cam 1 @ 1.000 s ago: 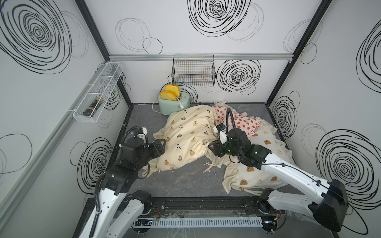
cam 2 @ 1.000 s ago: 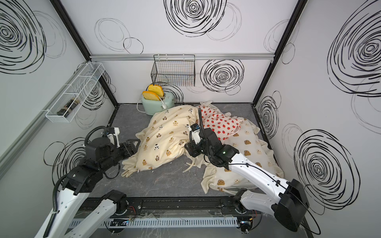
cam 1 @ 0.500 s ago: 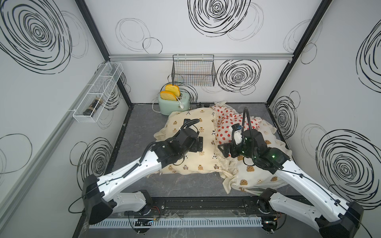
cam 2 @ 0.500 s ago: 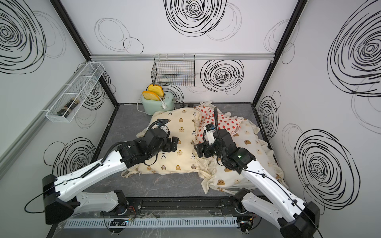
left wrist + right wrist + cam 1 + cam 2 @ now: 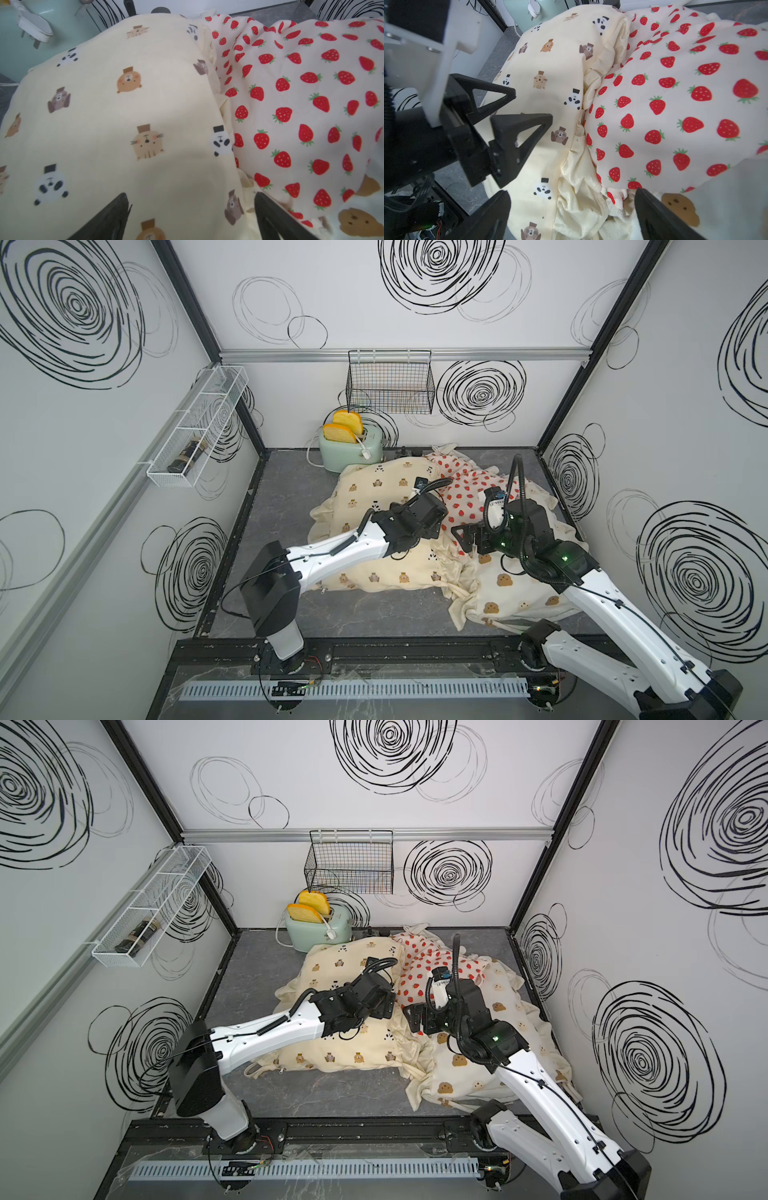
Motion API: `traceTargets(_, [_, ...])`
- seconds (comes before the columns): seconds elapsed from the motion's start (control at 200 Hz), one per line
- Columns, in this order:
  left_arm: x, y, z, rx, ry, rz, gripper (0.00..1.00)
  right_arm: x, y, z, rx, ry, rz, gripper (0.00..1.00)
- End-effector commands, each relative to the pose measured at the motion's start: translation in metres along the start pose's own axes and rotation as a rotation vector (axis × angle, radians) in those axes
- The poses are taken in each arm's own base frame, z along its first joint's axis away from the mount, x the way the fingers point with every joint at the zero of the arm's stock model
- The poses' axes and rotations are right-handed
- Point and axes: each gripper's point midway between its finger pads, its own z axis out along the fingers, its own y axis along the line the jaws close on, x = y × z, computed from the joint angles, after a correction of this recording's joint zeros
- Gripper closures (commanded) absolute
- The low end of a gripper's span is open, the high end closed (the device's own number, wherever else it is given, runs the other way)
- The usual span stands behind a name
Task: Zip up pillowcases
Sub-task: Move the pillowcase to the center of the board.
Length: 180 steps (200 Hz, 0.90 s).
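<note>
Top view: toaster (image 5: 344,455) just beside bear-panda pillowcase (image 5: 376,494), wire basket (image 5: 390,389) above

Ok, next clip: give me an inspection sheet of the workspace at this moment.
Surface: grey marbled tabletop, its right part under cloth.
Job's things: three overlapping covers: animal-print pillowcase, strawberry pillowcase, bear-face pillowcase; no zipper seen.
Clutter: mint toaster with two toast slices, at the back.
Claws: left claw open over the animal-print ruffle edge; right claw open over the ruffles where the covers meet; neither holds anything.
Cables: toaster plug resting on the toaster, its cord looped beside it; black hose arching over the right arm.
Surroundings: black wire basket on the back wall; white wire rack holding a dark object; swirl-marked walls.
</note>
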Motion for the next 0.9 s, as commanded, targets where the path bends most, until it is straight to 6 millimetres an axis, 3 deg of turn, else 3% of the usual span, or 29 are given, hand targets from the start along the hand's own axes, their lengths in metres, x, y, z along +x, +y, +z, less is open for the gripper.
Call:
traceTargets(0.0, [-0.008,-0.009,0.019,-0.044,-0.029,0.009,0.04,0.002,0.0,0.0,-0.019,0.001,0.022,0.03])
traceTargets(0.16, [0.02,0.013,0.05,-0.146,0.021,-0.038,0.0,0.001,-0.002,0.0,-0.021,-0.007,0.03,0.03])
traceTargets(0.33, [0.052,0.053,0.056,-0.219,0.054,-0.117,0.24,-0.001,-0.001,0.001,-0.028,-0.011,0.029,0.03])
traceTargets(0.435, [0.062,0.073,0.046,-0.23,0.034,-0.174,0.41,0.001,-0.003,0.004,-0.025,-0.008,0.03,0.02])
traceTargets(0.615, [0.072,0.123,0.026,-0.29,0.009,-0.287,0.77,0.003,-0.004,0.007,-0.026,-0.003,0.034,0.03])
traceTargets(0.896, [0.082,0.226,-0.014,-0.367,-0.065,-0.545,0.89,-0.001,-0.005,0.009,-0.018,-0.011,0.035,0.02])
